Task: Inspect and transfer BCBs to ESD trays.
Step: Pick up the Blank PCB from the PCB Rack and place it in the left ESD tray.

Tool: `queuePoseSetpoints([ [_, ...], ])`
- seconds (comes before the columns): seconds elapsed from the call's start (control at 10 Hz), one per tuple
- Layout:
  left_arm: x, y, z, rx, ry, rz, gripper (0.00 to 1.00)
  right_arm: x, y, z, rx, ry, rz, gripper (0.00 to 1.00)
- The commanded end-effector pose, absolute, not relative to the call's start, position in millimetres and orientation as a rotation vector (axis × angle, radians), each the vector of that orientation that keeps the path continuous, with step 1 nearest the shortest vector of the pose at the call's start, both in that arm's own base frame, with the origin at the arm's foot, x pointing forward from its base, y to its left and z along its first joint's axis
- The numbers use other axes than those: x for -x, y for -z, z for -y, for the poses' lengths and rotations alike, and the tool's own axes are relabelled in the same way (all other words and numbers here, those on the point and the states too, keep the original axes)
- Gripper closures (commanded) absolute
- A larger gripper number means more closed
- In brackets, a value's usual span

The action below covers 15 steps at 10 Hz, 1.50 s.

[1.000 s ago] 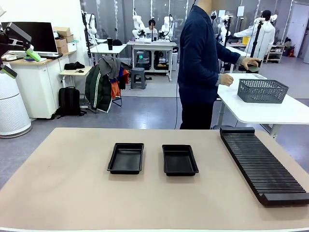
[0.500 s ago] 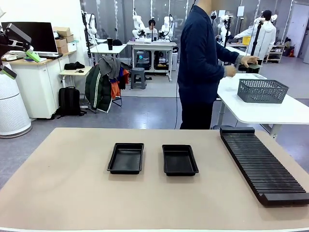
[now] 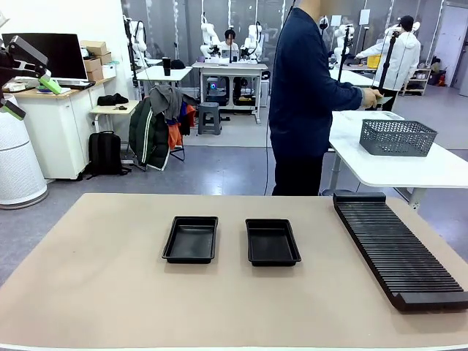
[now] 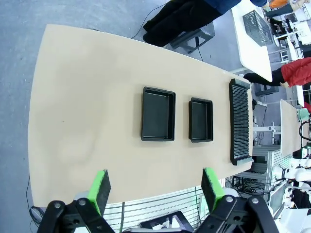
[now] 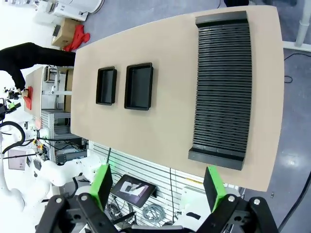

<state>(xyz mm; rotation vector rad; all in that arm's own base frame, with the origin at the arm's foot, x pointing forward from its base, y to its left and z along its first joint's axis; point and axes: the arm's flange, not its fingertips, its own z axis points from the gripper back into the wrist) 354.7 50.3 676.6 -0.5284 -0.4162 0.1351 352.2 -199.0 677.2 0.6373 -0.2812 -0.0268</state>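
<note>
Two ESD trays lie side by side mid-table, both with bare floors: the left tray [image 3: 190, 239] [image 4: 158, 113] [image 5: 106, 86] and the right tray [image 3: 272, 241] [image 4: 201, 119] [image 5: 139, 86]. My left gripper [image 3: 31, 96] [image 4: 156, 189] hangs high off the table's left side, open, nothing between its green pads. The right gripper [image 5: 158, 187] looks down from high above the table, also open and bare. The BCBs are out of view. The person [image 3: 303, 95] stands at the far side, turned away, hands [image 3: 371, 95] at something pale and too small to tell.
A long black slotted rack [image 3: 395, 252] [image 4: 241, 122] [image 5: 222, 87] lies along the table's right side, its slots bare. A grey mesh basket [image 3: 397, 137] stands on the white table behind. Wide bare tabletop [image 3: 102, 292] surrounds the trays.
The person's hands have shifted at the far white table, one arm now stretched out to the right. Both grippers and the trays have not moved.
</note>
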Motion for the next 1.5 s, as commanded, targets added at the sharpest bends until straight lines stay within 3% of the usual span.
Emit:
queuePoseSetpoints([
  [0.0,-353,-674,-51,0.534,-0.129,0.411,0.0,-355,-682,206,-0.63,-0.002,0.297,0.0],
  [1.4,-356,-683,-48,0.491,-0.133,0.406,0.0,-366,-686,211,-0.608,-0.053,0.309,0.0],
])
